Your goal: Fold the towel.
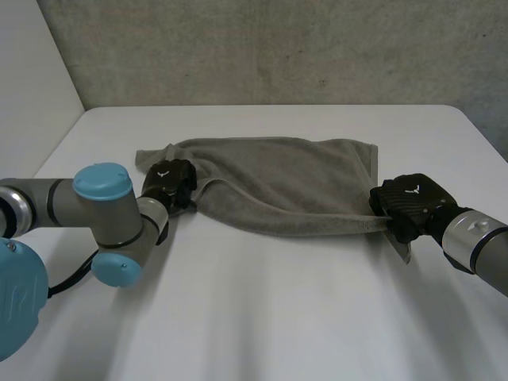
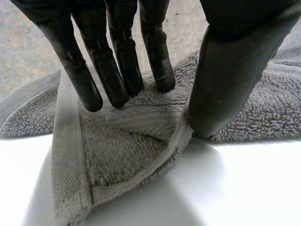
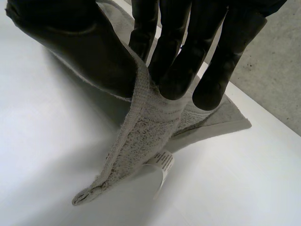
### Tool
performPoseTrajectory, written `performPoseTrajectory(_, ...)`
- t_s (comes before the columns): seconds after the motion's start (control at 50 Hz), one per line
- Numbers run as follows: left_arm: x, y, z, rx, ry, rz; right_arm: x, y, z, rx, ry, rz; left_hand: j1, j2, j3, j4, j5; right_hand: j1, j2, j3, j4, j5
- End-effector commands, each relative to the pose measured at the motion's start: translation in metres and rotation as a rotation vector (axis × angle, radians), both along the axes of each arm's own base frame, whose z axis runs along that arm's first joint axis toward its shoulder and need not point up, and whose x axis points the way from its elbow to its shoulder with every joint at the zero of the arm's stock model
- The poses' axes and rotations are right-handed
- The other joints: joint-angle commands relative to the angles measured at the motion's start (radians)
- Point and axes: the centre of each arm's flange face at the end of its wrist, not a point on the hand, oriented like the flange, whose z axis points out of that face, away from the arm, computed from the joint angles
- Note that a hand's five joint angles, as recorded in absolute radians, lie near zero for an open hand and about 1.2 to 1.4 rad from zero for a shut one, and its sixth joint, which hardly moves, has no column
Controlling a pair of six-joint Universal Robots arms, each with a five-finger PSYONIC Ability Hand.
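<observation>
Fingers of the left hand (image 1: 168, 184) and right hand (image 1: 409, 205) pinch opposite near corners of the loopy grey terry towel (image 1: 278, 178).

I see a white counter (image 1: 262, 317) running back to a rough grey wall (image 1: 278, 48). One thing lies on it, a grey towel (image 1: 278, 186), spread crosswise over the middle with its far edge flat on the surface. Its near left corner is folded over on itself. Its near right corner is lifted off the counter, and a small white label (image 3: 163, 162) hangs beneath that corner.
</observation>
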Motion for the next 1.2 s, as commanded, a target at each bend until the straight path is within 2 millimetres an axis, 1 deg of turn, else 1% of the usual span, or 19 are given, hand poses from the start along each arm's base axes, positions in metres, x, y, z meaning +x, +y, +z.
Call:
performPoseTrajectory(0.02,-0.001,-0.004,-0.003,0.000,0.000,-0.001,0.000,0.000,0.000,-0.001,0.000,0.000,-0.007,-0.016,-0.018,-0.020,-0.002,0.067,0.084,0.077,0.064,0.056)
performPoseTrajectory(0.08,-0.001,-0.004,-0.004,0.012,-0.005,-0.001,0.000,0.000,0.000,-0.001,0.000,0.000,0.025,0.016,0.014,0.013,0.030,0.067,0.084,0.077,0.064,0.056)
performPoseTrajectory(0.16,-0.002,-0.005,-0.003,0.023,-0.017,-0.001,0.000,0.000,0.001,-0.003,0.000,0.000,0.595,0.586,0.584,0.582,0.600,0.067,0.084,0.077,0.064,0.056)
performPoseTrajectory(0.3,0.003,-0.010,0.011,-0.013,-0.089,-0.002,-0.001,-0.007,0.013,-0.035,-0.010,-0.010,0.597,0.588,0.586,0.585,0.602,0.067,0.084,0.077,0.064,0.056)
performPoseTrajectory(0.38,0.023,-0.021,0.059,-0.098,-0.087,0.046,0.000,-0.013,0.022,-0.064,-0.018,-0.016,0.597,0.588,0.586,0.585,0.602,0.067,0.084,0.077,0.064,0.056)
performPoseTrajectory(0.4,0.023,-0.021,0.059,-0.098,-0.087,0.047,-0.001,-0.015,0.029,-0.082,-0.022,-0.020,0.597,0.588,0.586,0.585,0.602,0.067,0.084,0.077,0.064,0.056)
performPoseTrajectory(0.44,0.040,-0.026,0.095,-0.160,-0.074,0.083,-0.001,-0.016,0.042,-0.117,-0.026,-0.023,0.597,0.588,0.586,0.585,0.602,0.067,0.084,0.077,0.064,0.056)
performPoseTrajectory(0.46,0.040,-0.026,0.095,-0.160,-0.074,0.083,0.000,-0.016,0.055,-0.151,-0.031,-0.023,0.597,0.588,0.586,0.585,0.602,0.067,0.084,0.077,0.064,0.056)
performPoseTrajectory(0.5,0.054,-0.021,0.134,-0.224,-0.053,0.107,0.000,-0.014,0.069,-0.179,-0.034,-0.021,0.597,0.588,0.586,0.585,0.602,0.067,0.084,0.077,0.064,0.056)
performPoseTrajectory(0.64,0.081,0.000,0.200,-0.348,-0.028,0.147,0.000,-0.005,0.130,-0.258,-0.058,-0.020,0.597,0.588,0.586,0.585,0.602,0.067,0.084,0.077,0.064,0.056)
performPoseTrajectory(0.66,0.081,0.000,0.200,-0.348,-0.028,0.147,0.000,-0.005,0.130,-0.258,-0.058,-0.020,0.597,0.588,0.586,0.585,0.602,0.067,0.084,0.077,0.064,0.056)
performPoseTrajectory(0.7,0.081,0.018,0.221,-0.390,-0.015,0.091,-0.003,0.004,0.162,-0.313,-0.080,-0.032,0.597,0.588,0.586,0.585,0.602,0.067,0.084,0.077,0.064,0.056)
performPoseTrajectory(0.84,0.090,0.022,0.221,-0.387,-0.022,0.012,-0.004,0.006,0.188,-0.337,-0.085,-0.035,0.597,0.588,0.586,0.585,0.602,0.067,0.084,0.077,0.064,0.056)
performPoseTrajectory(0.9,0.087,0.017,0.208,-0.347,-0.028,-0.011,-0.001,-0.005,0.180,-0.280,-0.066,-0.029,0.597,0.588,0.586,0.585,0.602,0.067,0.084,0.077,0.064,0.056)
performPoseTrajectory(0.94,0.085,0.002,0.178,-0.273,-0.047,-0.016,0.007,-0.025,0.163,-0.228,-0.025,-0.005,0.597,0.588,0.586,0.585,0.602,0.067,0.084,0.077,0.064,0.056)
performPoseTrajectory(1.0,0.084,-0.006,0.168,-0.258,-0.069,-0.020,0.021,-0.038,0.149,-0.224,0.039,0.021,0.597,0.588,0.586,0.585,0.602,0.067,0.084,0.077,0.064,0.056)
performPoseTrajectory(1.08,0.076,-0.034,0.141,-0.261,-0.158,-0.030,0.033,-0.055,0.132,-0.241,0.113,0.015,0.597,0.588,0.586,0.585,0.602,0.067,0.084,0.077,0.064,0.056)
performPoseTrajectory(1.16,0.072,-0.058,0.144,-0.322,-0.169,-0.020,0.056,-0.079,0.122,-0.345,0.176,0.014,0.597,0.588,0.586,0.585,0.602,0.067,0.084,0.077,0.064,0.056)
performPoseTrajectory(1.2,0.064,-0.074,0.165,-0.424,-0.149,-0.021,0.064,-0.089,0.128,-0.421,0.165,0.005,0.597,0.588,0.586,0.585,0.602,0.067,0.084,0.077,0.064,0.056)
